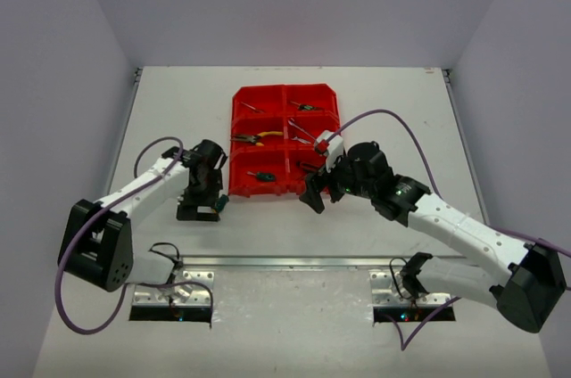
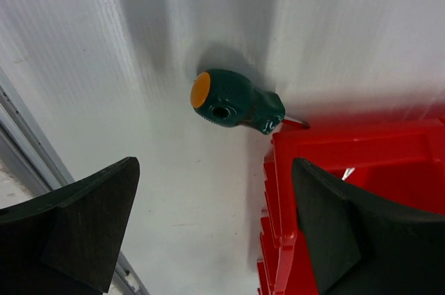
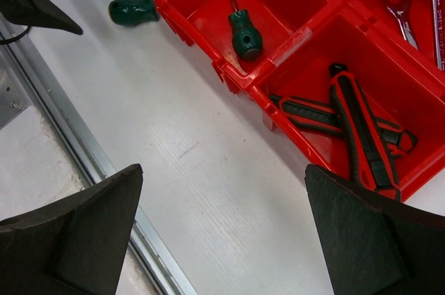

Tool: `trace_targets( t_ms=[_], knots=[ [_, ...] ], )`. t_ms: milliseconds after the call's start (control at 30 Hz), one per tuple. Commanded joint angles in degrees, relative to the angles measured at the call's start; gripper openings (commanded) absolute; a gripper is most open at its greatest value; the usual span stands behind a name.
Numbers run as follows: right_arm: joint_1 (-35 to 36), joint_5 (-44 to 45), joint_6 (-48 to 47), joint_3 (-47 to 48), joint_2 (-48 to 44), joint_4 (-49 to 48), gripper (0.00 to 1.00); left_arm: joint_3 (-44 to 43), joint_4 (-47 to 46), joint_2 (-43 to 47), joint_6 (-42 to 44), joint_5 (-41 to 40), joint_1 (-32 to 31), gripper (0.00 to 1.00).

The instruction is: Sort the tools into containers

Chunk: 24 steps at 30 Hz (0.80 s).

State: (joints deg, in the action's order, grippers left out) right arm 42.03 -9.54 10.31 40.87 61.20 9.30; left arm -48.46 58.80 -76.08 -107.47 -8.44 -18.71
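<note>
Jaws on both arms stand spread wide, with nothing between them. The left gripper hangs over a stubby green screwdriver lying on the white table, in the upper middle of the left wrist view. Its short metal tip is at the outer corner of the red bin; whether it touches I cannot tell. The right gripper hovers over bare table by the bin's near wall. A second green screwdriver and red-and-black utility knives lie in the two nearest compartments.

The loose screwdriver looks light and rigid, with a fat rounded handle and an orange end cap. That bulb shape could roll or squirt out of a careless pinch. I would take it across the thickest part of the handle, not the tapered neck. As the fingers stand they would close roughly along its length, so a turn of the wrist seems called for.

Room is uneven. Left of the tool in the frame the table lies open. On its right the bin wall crowds the tip, and a finger coming down there could catch the rim. A metal rail runs along the lower left, well apart from the tool.
</note>
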Motion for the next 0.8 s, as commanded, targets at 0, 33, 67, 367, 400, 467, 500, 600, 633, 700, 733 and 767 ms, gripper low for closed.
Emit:
trace_targets(
  t_ms=[0,33,67,367,400,467,500,600,633,700,733,767],
  knots=[
    [-0.11,-1.76,0.15,-0.72,-1.98,-3.25,0.99,0.92,-8.11,-4.61,-7.31,1.47,-0.72,0.89],
    [-0.11,-1.9,0.15,-0.89,-2.15,-3.38,0.99,0.81,-8.47,-5.27,-7.83,1.17,-0.72,0.89],
    [-0.11,-2.13,0.15,-0.96,-2.23,-3.36,0.99,0.96,-9.37,-5.53,-8.46,0.73,-0.75,0.89],
    [-0.02,-3.11,-0.29,-1.05,-2.67,-3.33,0.99,2.24,-12.48,-7.07,-10.57,-2.45,-0.81,0.89],
    [-0.02,-3.2,-0.29,-1.05,-2.75,-3.5,0.99,2.49,-12.48,-7.32,-10.82,-2.28,-0.81,0.9],
    [-0.02,-3.3,-0.29,-1.14,-2.67,-3.6,0.99,3.3,-12.92,-7.4,-11.01,-2.59,-0.81,0.9],
    [-0.02,-3.38,-0.29,-1.14,-2.65,-3.67,0.99,3.49,-12.9,-7.32,-11.12,-3.0,-0.81,0.89],
    [-0.05,-3.59,-0.25,-1.09,-2.43,-3.71,0.99,3.93,-12.47,-7.02,-11.59,-4.36,-0.81,0.89],
    [-0.08,-3.72,-0.22,-1.12,-2.36,-3.74,0.99,3.97,-12.38,-6.89,-11.66,-5.16,-0.81,0.88],
    [-0.11,-3.82,-0.29,-1.14,-2.24,-3.76,0.99,3.82,-12.34,-6.89,-11.87,-6.7,-0.81,0.87],
    [-0.11,-3.81,-0.29,-1.14,-2.31,-3.68,0.99,3.9,-12.68,-6.98,-11.79,-7.03,-0.81,0.87],
    [-0.1,-3.73,-0.29,-1.14,-2.31,-3.76,0.99,3.9,-13.11,-7.16,-11.61,-7.11,-0.81,0.87]
  ],
)
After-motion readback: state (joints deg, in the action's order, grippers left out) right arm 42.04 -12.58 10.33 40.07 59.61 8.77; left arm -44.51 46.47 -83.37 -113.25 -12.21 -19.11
